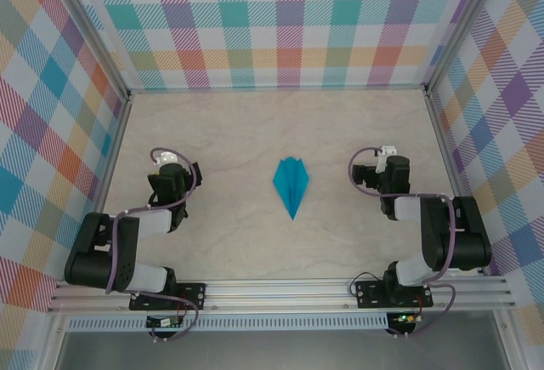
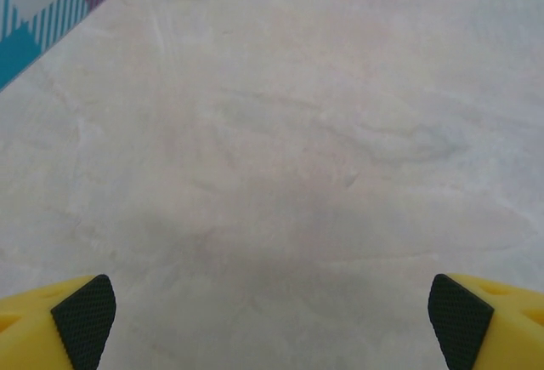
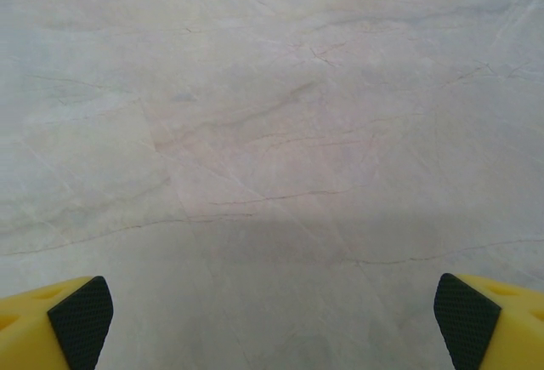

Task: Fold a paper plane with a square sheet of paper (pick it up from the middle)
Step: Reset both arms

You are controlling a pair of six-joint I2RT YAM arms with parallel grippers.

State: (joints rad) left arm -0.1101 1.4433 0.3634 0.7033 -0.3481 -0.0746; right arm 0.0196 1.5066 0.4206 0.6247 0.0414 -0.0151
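Pointing away from its base, the left end effector (image 1: pixel 176 168) sits over the counter's (image 1: pixel 238 123) left side. From above its fingers are too dark to make out. The wrist view shows them spread wide, with the black pads (image 2: pixel 83 319) cut off at the lower corners and bare counter between them. The plane (image 1: pixel 291 185) lies flat mid-counter, well apart from both arms, its tip toward the near edge. The right end effector (image 1: pixel 384 168) is spread too, its pads (image 3: pixel 466 323) likewise cropped over bare counter.
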